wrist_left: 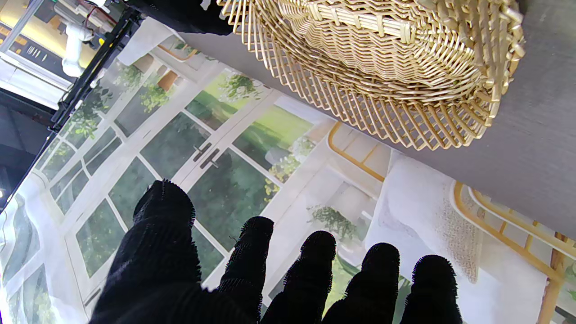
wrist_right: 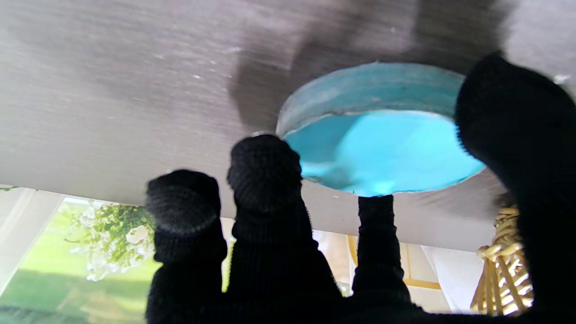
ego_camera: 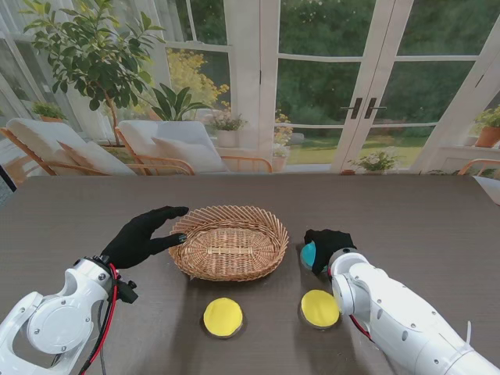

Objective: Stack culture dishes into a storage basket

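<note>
Just right of the basket (ego_camera: 229,242), mid-surface, the right hand (ego_camera: 325,245) has its fingers (wrist_right: 264,167) and thumb closed around the rim of a blue dish (ego_camera: 309,254), which still rests on the table. Dish looks light, stiff, slick, probably fragile; rim pinch suits it. Left hand (ego_camera: 145,237) is spread, holding nothing, fingertips beside the basket's left rim. Count: one blue dish, two yellow dishes (ego_camera: 223,316) (ego_camera: 319,308) nearer to me, one basket, nothing in it.

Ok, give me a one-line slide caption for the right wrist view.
Right hand closing its gloved fingers around the blue culture dish on the grey table, basket alongside.
</note>
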`<act>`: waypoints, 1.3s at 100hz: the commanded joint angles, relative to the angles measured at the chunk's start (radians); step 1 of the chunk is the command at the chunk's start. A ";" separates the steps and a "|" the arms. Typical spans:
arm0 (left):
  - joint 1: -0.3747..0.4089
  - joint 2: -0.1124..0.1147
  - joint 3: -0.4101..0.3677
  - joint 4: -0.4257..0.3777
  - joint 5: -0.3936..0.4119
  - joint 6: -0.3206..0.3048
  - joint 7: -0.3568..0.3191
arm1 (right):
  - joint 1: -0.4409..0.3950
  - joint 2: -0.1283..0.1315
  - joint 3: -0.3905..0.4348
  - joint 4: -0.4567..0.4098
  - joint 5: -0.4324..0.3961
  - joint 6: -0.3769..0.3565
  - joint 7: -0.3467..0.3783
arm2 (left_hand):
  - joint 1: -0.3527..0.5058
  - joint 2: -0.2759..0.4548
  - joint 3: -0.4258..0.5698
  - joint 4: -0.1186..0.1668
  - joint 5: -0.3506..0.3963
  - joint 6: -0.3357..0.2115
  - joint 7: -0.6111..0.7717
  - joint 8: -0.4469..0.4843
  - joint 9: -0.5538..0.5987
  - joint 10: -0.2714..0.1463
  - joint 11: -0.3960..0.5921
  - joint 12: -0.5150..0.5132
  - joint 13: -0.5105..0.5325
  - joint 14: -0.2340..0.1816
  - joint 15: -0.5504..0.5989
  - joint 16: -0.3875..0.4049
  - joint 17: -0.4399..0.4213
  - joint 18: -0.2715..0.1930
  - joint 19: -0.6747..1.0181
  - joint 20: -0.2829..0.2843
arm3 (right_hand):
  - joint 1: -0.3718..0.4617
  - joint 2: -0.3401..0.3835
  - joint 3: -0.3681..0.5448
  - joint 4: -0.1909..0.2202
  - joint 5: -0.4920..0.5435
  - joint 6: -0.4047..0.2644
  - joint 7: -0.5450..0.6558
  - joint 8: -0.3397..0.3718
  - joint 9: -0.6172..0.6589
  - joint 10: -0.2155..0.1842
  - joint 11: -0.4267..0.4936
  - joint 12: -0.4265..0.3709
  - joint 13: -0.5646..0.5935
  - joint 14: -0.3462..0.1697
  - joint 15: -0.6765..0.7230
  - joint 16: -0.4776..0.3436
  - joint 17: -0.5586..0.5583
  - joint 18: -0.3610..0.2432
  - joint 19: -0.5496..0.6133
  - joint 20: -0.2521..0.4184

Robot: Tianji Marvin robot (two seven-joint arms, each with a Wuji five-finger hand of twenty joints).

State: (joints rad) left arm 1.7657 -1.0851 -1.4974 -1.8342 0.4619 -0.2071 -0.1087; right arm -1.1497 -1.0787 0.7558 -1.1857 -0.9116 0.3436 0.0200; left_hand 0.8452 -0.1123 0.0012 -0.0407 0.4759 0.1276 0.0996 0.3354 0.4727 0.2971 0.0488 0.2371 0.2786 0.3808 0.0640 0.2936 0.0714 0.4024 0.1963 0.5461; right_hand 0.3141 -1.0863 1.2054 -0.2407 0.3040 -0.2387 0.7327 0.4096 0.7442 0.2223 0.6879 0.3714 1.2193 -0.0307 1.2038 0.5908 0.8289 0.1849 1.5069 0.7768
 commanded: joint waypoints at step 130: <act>0.015 -0.005 -0.016 -0.018 0.015 0.016 -0.010 | -0.400 0.030 0.218 -0.668 -0.049 -0.338 0.141 | 0.022 0.050 -0.017 0.031 0.005 -0.009 -0.006 -0.004 0.004 0.002 -0.004 0.002 -0.012 0.008 -0.009 -0.008 -0.006 0.010 -0.029 0.009 | 0.083 0.144 0.119 0.103 0.132 -0.035 0.163 0.033 0.008 -0.031 0.031 0.047 0.038 -0.017 0.018 0.007 0.093 0.008 0.085 -0.028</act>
State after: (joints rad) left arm 1.7764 -1.0862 -1.5103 -1.8418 0.4746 -0.1937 -0.1031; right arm -1.5327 -1.0382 0.9926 -1.8447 -0.9610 0.0208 0.1544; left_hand 0.8452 -0.1123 0.0012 -0.0407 0.4759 0.1276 0.0996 0.3354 0.4728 0.2977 0.0488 0.2371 0.2786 0.3811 0.0640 0.2936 0.0714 0.4025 0.1962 0.5461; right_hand 0.3199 -1.0854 1.2045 -0.2407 0.3193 -0.2263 0.7328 0.3962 0.7442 0.2357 0.6879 0.3791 1.2193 -0.0309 1.2038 0.5910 0.8319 0.1850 1.5288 0.7768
